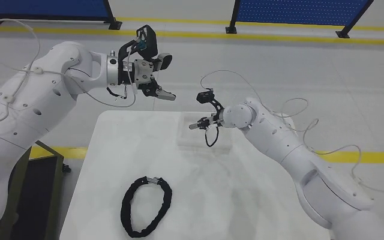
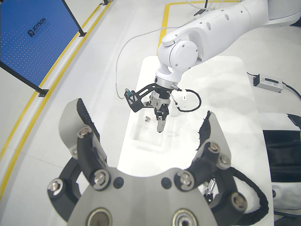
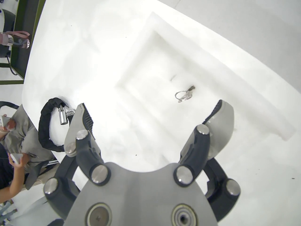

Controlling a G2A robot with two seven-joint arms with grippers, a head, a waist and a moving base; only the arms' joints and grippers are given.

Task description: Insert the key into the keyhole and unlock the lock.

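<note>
We hold our right gripper (image 3: 150,104) fingers-spread over the foam tray (image 3: 235,71) where the key (image 3: 184,94) lies. Our left gripper (image 1: 165,77), likewise spread, is raised at the table's far edge, well apart from the lock (image 1: 125,210).

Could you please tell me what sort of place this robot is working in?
Probably a robotics test or demo hall, not a home: yellow tape lines mark out zones, blue partition panels on stands fence the area, and a white table serves as the workstation.
</note>
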